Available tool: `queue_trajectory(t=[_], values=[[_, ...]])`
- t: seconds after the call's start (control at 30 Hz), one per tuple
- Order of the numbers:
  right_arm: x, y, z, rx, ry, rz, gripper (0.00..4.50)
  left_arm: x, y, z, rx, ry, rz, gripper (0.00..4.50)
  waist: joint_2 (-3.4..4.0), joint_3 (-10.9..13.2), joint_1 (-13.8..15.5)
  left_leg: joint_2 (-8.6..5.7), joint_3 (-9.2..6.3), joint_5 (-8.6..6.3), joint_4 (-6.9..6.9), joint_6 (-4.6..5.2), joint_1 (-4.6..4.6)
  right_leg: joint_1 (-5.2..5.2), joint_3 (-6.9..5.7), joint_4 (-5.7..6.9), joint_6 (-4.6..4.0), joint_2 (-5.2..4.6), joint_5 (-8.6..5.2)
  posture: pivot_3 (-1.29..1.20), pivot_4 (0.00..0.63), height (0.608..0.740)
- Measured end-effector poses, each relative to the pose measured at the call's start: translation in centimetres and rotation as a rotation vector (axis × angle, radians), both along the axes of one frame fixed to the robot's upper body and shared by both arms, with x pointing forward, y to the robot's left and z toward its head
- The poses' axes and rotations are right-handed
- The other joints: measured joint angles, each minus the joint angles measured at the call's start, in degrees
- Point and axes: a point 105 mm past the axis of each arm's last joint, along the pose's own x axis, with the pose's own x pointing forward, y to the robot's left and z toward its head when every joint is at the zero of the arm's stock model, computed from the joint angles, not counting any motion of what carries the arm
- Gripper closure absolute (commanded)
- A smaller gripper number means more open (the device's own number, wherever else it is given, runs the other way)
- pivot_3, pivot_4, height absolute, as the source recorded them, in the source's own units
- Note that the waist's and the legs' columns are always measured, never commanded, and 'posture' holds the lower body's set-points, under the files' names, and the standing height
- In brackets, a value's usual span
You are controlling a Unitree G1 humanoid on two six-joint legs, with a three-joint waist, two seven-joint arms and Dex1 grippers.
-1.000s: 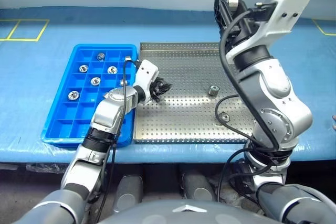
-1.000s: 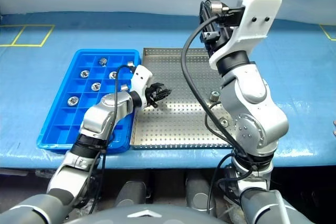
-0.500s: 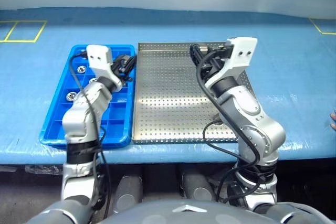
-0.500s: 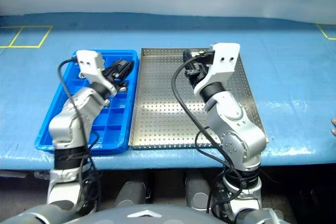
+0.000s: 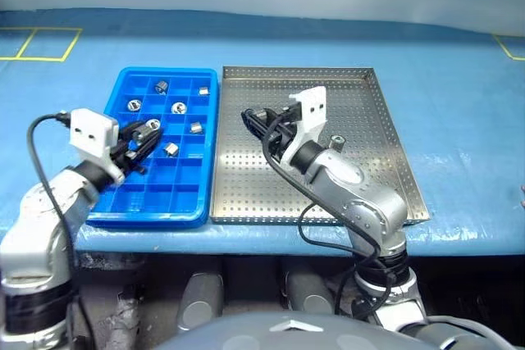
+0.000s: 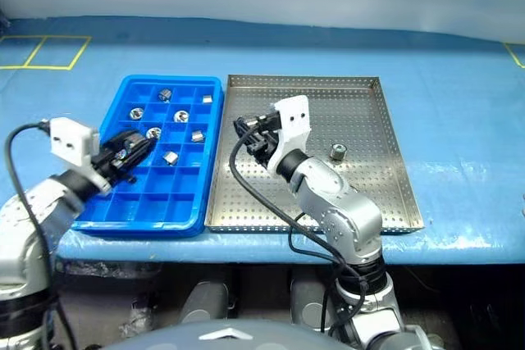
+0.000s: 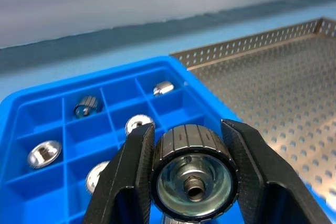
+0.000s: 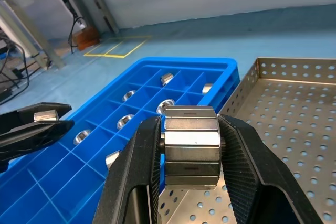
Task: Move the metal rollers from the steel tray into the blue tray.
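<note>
Left eye view: blue tray [image 5: 115, 211] at 9 o'clock of the steel tray [image 5: 394, 194], one loose roller [image 5: 335, 143] on it. Left wrist view: left gripper [image 7: 191, 174] clamps a roller [image 7: 192, 174]. Right wrist view: right gripper [image 8: 190, 153] clamps another roller [image 8: 191, 146]

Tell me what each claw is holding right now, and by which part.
Each holds a roller: the left claw by its curved sides, the right claw by its flat ends.

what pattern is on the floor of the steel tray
Rows of small round holes across the shallow silver steel tray, clearest in the right wrist view.
</note>
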Motion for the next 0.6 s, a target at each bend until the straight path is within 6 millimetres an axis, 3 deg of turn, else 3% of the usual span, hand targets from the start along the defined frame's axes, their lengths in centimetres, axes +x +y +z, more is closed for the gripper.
queue_trajectory(t=[0.17, 0.6], values=[[-0.2, 0.6, -0.3, 0.008, 0.012, 0.031, 3.19, -1.9, 2.1, -1.7, 0.036, 0.114, 0.074, 2.73, -0.02, 0.0, 1.35, 0.07, -0.05, 0.0, -0.02, -0.02, 0.01, 0.0, -0.1, 0.0, -0.03, 0.01, -0.16, 0.13, 0.15, 0.74], [-0.2, 0.8, -1.3, -0.027, 0.031, 0.033, 3.19, -3.1, 4.4, -3.9, 0.096, 0.272, 0.222, 2.73, -0.06, -0.01, 1.88, 0.08, 0.0, 0.02, -0.06, -0.05, 0.02, -0.04, -0.11, 0.0, -0.19, -0.01, -0.23, 0.13, 0.15, 0.74]])
